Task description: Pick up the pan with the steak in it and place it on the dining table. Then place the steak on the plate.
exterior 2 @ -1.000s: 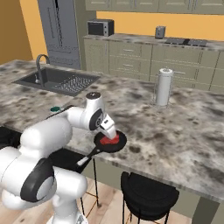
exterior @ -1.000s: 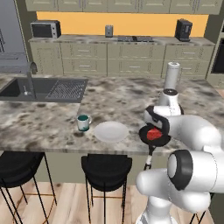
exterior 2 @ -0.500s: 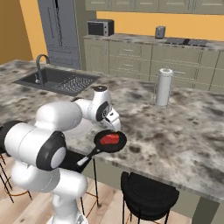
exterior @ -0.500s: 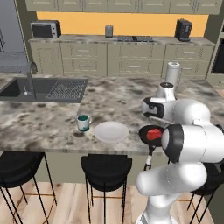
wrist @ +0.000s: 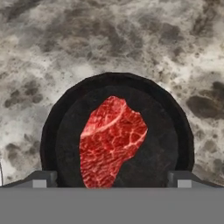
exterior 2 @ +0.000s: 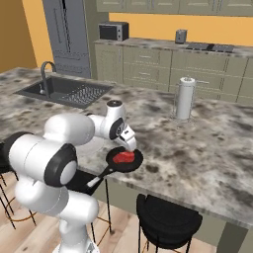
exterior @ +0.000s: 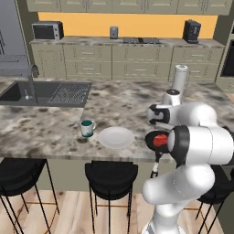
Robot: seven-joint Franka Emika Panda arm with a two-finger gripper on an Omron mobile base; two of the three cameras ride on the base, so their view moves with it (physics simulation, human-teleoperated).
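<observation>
Since the earlier frame the arm has risen, its elbow higher and the hand lifted above the pan [exterior 2: 124, 160]. The jaws stand wide apart, empty, pointing down at the steak [wrist: 112, 140]. The pan rests at the tabletop's [exterior: 55, 128] near edge, right of the plate [exterior: 116, 137], handle overhanging.

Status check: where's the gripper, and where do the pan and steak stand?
Gripper open, above the pan. Steak in pan, pan on dining table. Plate bare, left of pan. Nothing between them.
</observation>
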